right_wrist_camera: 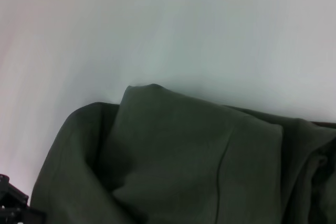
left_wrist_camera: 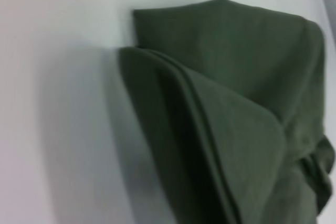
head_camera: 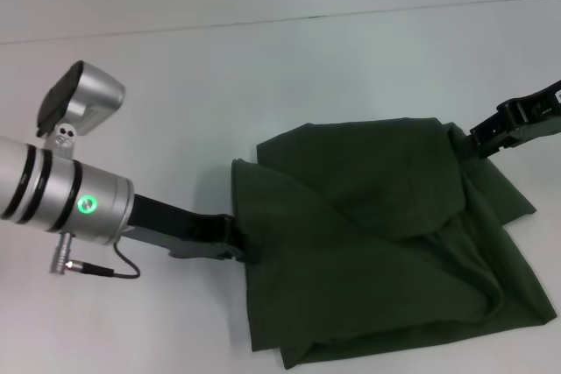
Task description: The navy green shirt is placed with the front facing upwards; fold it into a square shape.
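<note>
The shirt [head_camera: 386,243] lies bunched and partly folded on the white surface [head_camera: 263,67], plain green side up, with layers overlapping across its middle and a loose flap hanging toward its near right corner. The left gripper [head_camera: 235,241] meets the shirt's left edge and the right gripper [head_camera: 473,139] hovers above its far right corner, not touching the cloth. Whether the left pair of jaws is closed on the fabric cannot be told, nor whether the right pair is open or shut, since their tips can't be made out against the dark cloth.

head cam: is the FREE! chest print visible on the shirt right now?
No. In the head view the navy green shirt lies folded over itself on the table, and only plain green fabric shows, no lettering.
</note>
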`<state>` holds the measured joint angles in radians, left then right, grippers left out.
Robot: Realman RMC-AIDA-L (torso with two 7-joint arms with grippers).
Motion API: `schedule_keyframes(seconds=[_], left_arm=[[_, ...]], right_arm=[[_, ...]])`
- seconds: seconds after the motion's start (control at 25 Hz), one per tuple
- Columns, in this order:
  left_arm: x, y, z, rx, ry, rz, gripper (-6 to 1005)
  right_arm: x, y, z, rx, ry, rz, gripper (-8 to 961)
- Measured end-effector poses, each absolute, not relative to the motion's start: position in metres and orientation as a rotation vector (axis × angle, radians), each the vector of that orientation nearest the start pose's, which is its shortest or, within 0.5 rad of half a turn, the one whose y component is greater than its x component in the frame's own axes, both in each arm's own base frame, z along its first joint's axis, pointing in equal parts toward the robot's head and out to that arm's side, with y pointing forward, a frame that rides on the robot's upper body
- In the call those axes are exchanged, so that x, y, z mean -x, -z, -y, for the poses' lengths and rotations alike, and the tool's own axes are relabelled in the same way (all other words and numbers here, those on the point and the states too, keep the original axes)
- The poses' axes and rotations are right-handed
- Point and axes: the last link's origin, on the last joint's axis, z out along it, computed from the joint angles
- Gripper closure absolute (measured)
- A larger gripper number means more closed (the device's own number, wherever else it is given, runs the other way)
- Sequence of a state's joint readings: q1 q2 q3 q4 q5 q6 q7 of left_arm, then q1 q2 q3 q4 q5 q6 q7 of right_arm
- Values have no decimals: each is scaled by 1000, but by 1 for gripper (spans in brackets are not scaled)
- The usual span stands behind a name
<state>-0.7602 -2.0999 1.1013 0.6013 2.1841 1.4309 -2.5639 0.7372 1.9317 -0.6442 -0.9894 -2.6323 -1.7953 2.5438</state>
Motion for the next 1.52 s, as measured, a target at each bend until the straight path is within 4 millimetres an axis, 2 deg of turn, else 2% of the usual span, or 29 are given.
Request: schedule_keyframes(seconds=[0.32, 0.6, 0.72, 0.92, 1.16, 1.36, 1.52], left_arm=[[190, 72, -338, 2703, 155, 1912, 901], [204, 62, -339, 2647, 158, 1945, 881], [204, 64, -336, 2674, 144, 1931, 658], [207, 63, -331, 2688, 100, 1939, 563], [224, 57, -329, 2607, -30, 1971, 450], [230, 59, -323, 2587, -79, 1993, 262], [228, 64, -316, 2602, -99, 2030, 266]], right_arm=[[-255, -102, -368, 2312, 96, -1716, 585], [-255, -102, -368, 2312, 96, -1714, 585], [-255, -102, -369, 2314, 94, -1707, 585], [-253, -101, -370, 2320, 93, -1700, 585], [-253, -101, -370, 2323, 95, -1695, 586], [-253, -101, -370, 2322, 94, -1695, 586], [-253, -101, -370, 2322, 94, -1696, 586]])
